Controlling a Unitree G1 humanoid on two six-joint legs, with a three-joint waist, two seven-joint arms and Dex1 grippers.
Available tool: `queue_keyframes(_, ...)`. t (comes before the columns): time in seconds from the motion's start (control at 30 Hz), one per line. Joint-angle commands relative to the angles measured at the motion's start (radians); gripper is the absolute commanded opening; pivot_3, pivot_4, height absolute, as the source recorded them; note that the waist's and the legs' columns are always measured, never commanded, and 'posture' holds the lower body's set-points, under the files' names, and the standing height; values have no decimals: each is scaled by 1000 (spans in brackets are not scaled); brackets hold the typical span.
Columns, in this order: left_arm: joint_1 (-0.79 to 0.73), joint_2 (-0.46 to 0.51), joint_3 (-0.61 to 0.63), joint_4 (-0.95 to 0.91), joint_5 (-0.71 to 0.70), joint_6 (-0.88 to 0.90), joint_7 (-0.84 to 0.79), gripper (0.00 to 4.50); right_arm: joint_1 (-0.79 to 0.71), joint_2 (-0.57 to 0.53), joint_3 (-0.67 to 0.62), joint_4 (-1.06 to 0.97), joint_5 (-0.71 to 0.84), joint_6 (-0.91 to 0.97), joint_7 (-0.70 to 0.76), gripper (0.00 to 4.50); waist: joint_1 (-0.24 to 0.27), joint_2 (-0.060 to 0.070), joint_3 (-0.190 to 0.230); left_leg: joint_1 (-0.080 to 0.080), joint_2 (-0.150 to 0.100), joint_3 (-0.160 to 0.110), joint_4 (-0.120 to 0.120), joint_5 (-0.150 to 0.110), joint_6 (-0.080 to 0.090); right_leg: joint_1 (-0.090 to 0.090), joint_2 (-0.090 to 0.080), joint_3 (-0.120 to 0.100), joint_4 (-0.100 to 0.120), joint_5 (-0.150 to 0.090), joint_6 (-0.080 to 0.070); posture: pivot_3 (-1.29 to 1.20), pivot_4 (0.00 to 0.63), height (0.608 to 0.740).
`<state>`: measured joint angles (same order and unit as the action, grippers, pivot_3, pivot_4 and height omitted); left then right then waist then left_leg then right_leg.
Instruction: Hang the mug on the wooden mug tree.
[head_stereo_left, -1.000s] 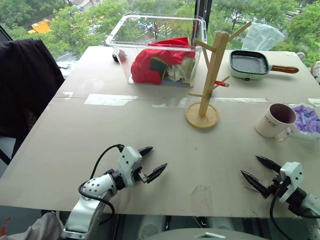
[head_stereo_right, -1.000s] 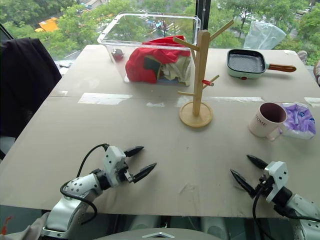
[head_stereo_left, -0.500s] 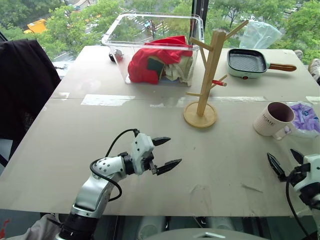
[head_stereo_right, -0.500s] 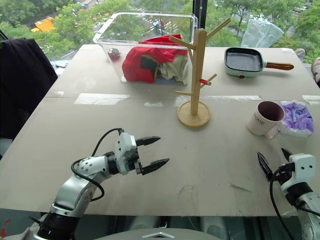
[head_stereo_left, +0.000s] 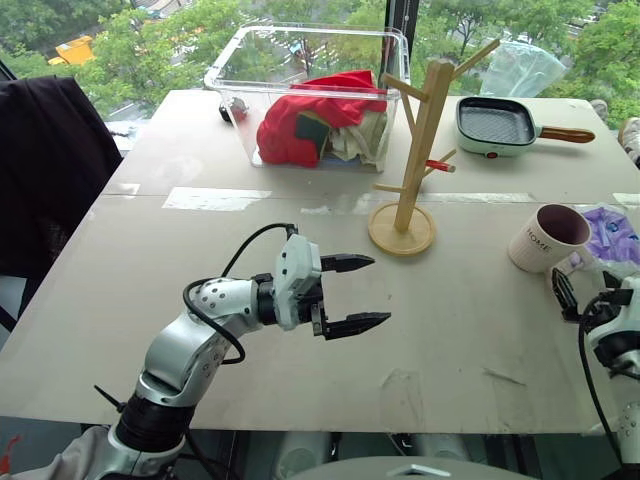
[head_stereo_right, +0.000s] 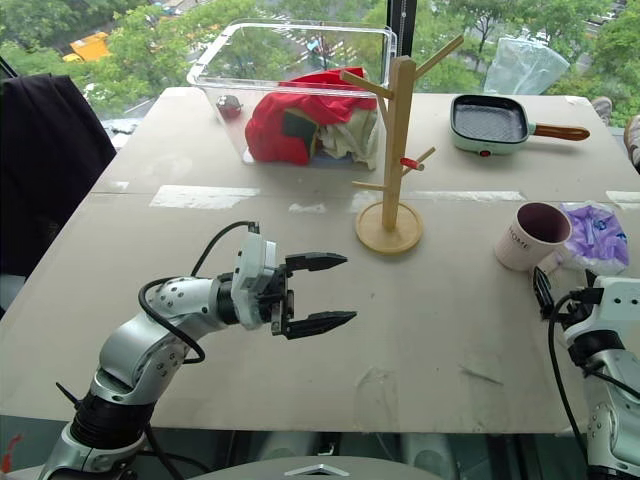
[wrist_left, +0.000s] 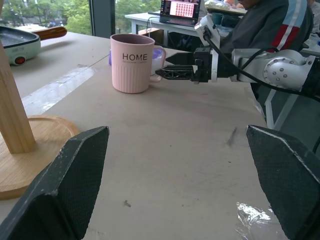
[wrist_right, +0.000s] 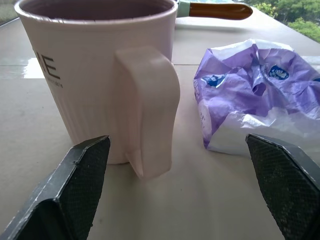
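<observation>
The mug (head_stereo_left: 548, 238) is standing upright on the bench (head_stereo_left: 200, 290), well to the right of the tree (head_stereo_left: 418, 150) and just beside a purple bag (head_stereo_left: 612, 236). Its handle is being faced by the right gripper (wrist_right: 175, 165), whose jaws are being held released, one on each side of the handle and not yet touching it. The left gripper (head_stereo_left: 355, 292) is being held above the bench in front of the tree, jaws likewise released and empty.

Several risks are being judged from here. If the jaws are closed on the handle alone, the smooth ceramic is likely to be swung or slipped, since the weight hangs off to one side. The bag is lying so near that crinkled plastic could be caught by the outer jaw and dragged along, or the mug could be nudged sideways into it. Later, the pegs are being seen as thin and angled; if the handle is presented crooked, the tree could be knocked and tipped on its round base. The left gripper, being parked near that base, could be bumped during the carry.
</observation>
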<state>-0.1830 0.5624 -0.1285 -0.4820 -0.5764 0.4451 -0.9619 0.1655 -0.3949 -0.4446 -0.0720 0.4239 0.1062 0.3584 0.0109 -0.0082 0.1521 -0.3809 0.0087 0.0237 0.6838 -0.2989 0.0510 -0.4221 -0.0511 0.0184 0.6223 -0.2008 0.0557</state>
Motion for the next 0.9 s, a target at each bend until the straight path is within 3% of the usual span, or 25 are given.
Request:
queue_keyframes(0.03, -5, -1, 0, -39, 3, -6, 15, 4500, -23, -6, -16, 24, -2, -30, 15, 4392, 0, 0, 0, 0, 0, 0, 0, 0, 0, 0, 0, 0, 0, 0, 0, 0, 150, 740)
queue_keyframes(0.33, -1, 9, 3, -37, 24, -15, 21, 4500, -71, -11, -20, 87, 7, -62, 68, 4392, 0, 0, 0, 0, 0, 0, 0, 0, 0, 0, 0, 0, 0, 0, 0, 0, 150, 740)
queue_keyframes(0.47, 0, 13, 6, -36, 30, -16, 22, 4500, -82, -17, -8, 112, -1, -71, 98, 3143, 0, 0, 0, 0, 0, 0, 0, 0, 0, 0, 0, 0, 0, 0, 0, 0, 150, 740)
queue_keyframes(0.63, 1, 15, 6, -34, 40, -21, 23, 4500, -92, -12, -6, 129, -7, -76, 108, 592, 0, 0, 0, 0, 0, 0, 0, 0, 0, 0, 0, 0, 1, 0, 0, 0, 150, 740)
queue_keyframes(0.7, 1, 15, 4, -31, 45, -25, 23, 4500, -94, -11, -3, 131, -10, -78, 110, 27, -2, 0, 0, 1, 0, 0, 0, 0, 0, 0, 0, 1, 1, 0, 0, 0, 150, 740)
queue_keyframes(0.9, 4, 12, 5, -25, 49, -36, 25, 4500, -102, -14, -1, 133, -19, -81, 117, 11, -2, 0, 0, 1, 0, 0, 0, 0, 0, 0, 0, 1, 1, 0, 0, 0, 150, 740)
